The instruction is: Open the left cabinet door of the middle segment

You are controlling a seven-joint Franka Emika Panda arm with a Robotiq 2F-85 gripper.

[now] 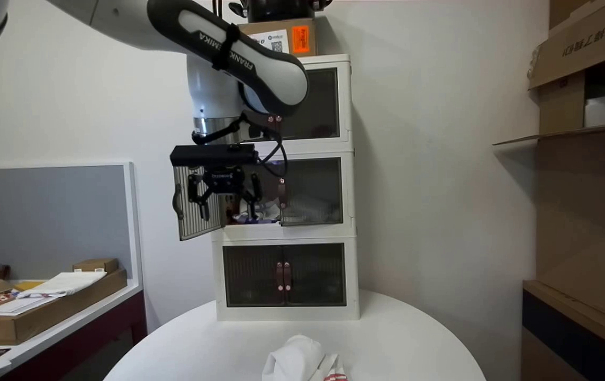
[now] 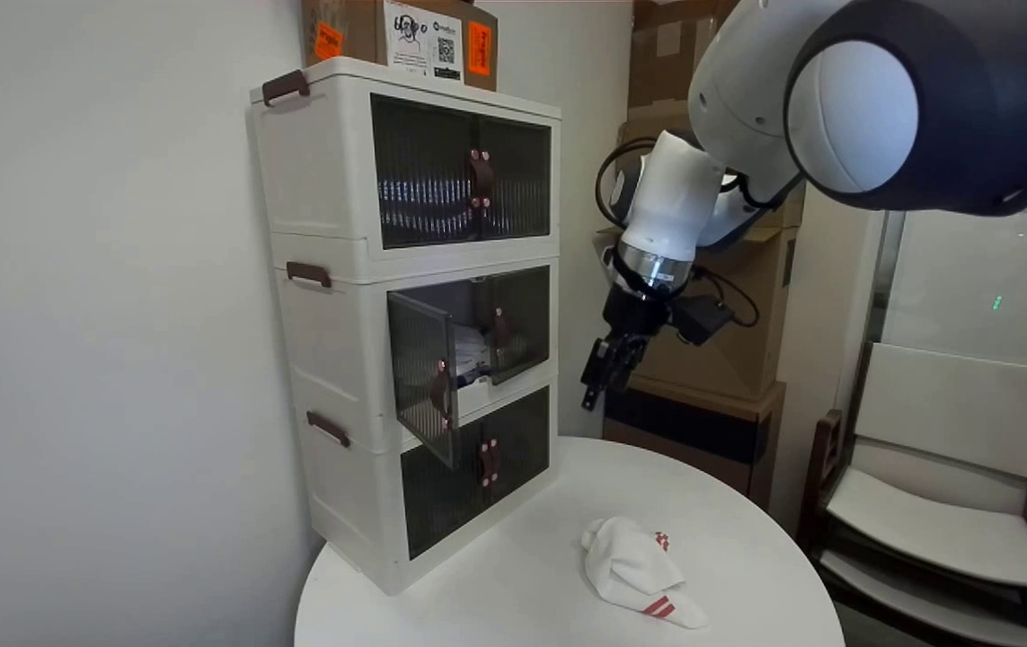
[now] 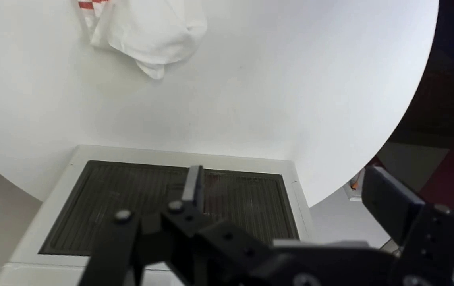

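Exterior views: smoke-grey, ribbed, see-through left cabinet door (image 2: 421, 376) stands open

In both exterior views it is turned outward from its hinged left edge, with a curved brown handle (image 2: 438, 395) on the free edge. It belongs to the middle segment (image 2: 329, 346), the white box-shaped central unit of three stacked alike. White and purplish contents (image 1: 268, 211) show inside, too blurred to name. Beside the opening, the dark ribbed right-hand door (image 1: 313, 190) looks slightly ajar.

A black two-fingered gripper (image 1: 228, 214) points downward, its jaws spread wide. It hangs in front of the stack, well apart from the door. In the wrist view a broad gap parts the dark fingers (image 3: 387, 202), and the white bottom unit (image 3: 230, 163) shows beyond.

The dark paired doors (image 1: 287, 297) of the bottom unit are closed. The stack stands on a round white table (image 2: 522, 575), where a crumpled white cloth (image 2: 630, 566) with red stripes lies in front of it. A brown cardboard box (image 2: 369, 40) with orange labels rests on the white top unit (image 2: 315, 171).
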